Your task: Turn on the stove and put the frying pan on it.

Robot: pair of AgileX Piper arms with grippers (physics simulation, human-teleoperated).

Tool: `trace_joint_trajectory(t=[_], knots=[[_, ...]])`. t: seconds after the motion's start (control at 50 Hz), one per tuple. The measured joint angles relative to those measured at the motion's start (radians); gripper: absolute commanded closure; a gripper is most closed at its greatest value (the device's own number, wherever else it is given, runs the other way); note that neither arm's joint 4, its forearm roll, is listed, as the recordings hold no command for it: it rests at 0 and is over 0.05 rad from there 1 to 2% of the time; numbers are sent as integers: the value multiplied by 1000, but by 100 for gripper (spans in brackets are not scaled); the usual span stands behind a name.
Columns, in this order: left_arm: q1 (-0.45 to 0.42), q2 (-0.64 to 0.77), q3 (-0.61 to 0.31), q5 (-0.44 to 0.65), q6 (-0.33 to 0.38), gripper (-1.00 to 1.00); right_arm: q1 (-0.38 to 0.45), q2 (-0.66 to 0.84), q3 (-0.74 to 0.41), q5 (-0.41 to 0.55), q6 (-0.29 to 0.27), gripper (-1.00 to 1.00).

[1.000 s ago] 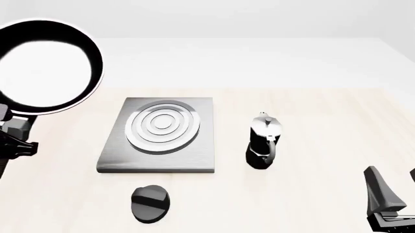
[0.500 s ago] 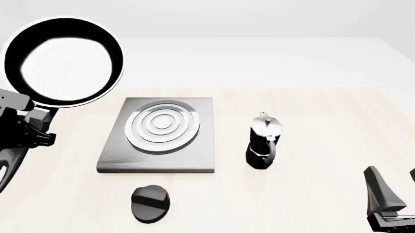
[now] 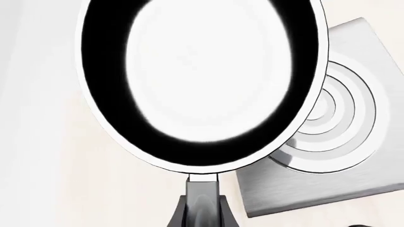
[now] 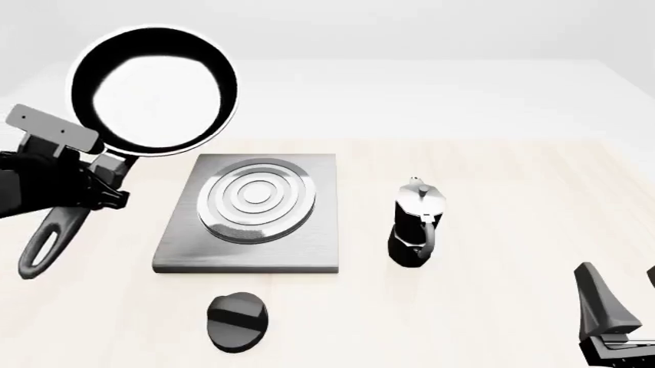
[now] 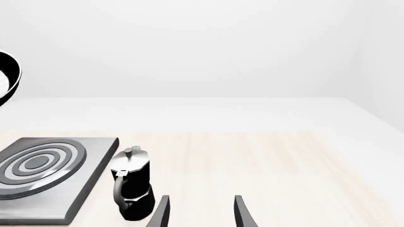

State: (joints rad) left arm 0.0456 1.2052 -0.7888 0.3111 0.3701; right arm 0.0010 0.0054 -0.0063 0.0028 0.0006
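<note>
The left pincer [image 4: 97,184] is clamped on the handle of the frying pan [image 4: 153,90], holding the pan in the air above the surface [image 4: 492,192], up and to the left of the stove [image 4: 251,215] in the front view. The stove lies flat, its rings bare, with the black knob [image 4: 238,322] just in front of it and apart. A moka pot [image 4: 416,224] stands upright to the stove's right. The right pincer [image 5: 200,213] hangs near the moka pot, its 2 fingers spread wide and holding nothing.

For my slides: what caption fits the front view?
Left gripper carries the frying pan toward the stove.
</note>
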Motion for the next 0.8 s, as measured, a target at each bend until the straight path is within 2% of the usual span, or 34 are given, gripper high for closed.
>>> trace_joint_trajectory(t=[0.8], knots=[[-165,142,-48,-18,-85,100,0,0,0,0,0,-100]])
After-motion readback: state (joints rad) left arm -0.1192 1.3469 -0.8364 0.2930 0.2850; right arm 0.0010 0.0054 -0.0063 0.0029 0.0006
